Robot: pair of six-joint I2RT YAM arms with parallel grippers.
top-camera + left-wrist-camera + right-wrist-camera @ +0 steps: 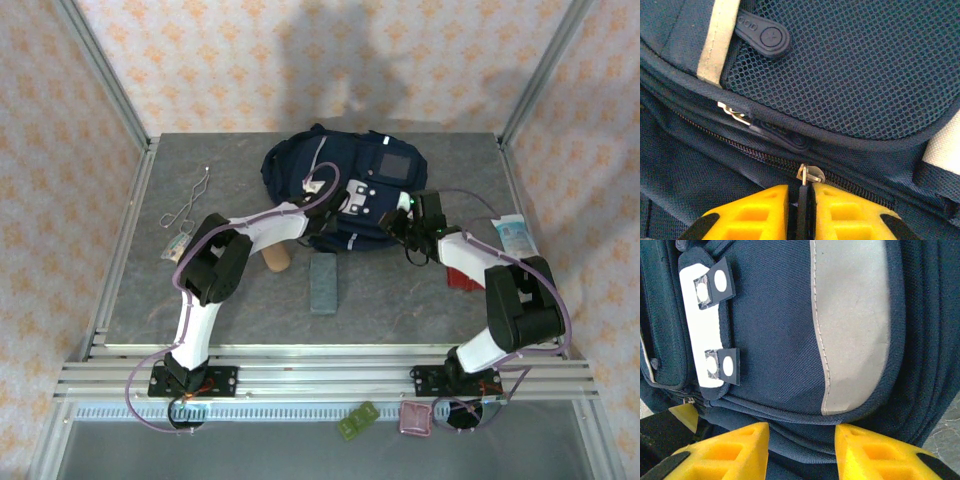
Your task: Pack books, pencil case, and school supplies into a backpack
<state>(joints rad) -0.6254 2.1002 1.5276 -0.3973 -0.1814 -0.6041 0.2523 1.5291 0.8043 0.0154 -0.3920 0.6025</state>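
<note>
I see the backpack (300,165) lying at the upper centre of the top view, on the grey table (400,305). In the left wrist view, at the bottom centre, my left gripper (801,190) is pinched nearly closed on the dark zipper pull (803,207), just below its metal slider (811,175). At the bottom of the right wrist view, my right gripper (801,435) stands partly spread, and a roll of backpack fabric fills the gap between its yellow fingers (740,450). The grey-blue flat case (324,283) and the tan case (277,260) lie on the table below the backpack in the top view.
</note>
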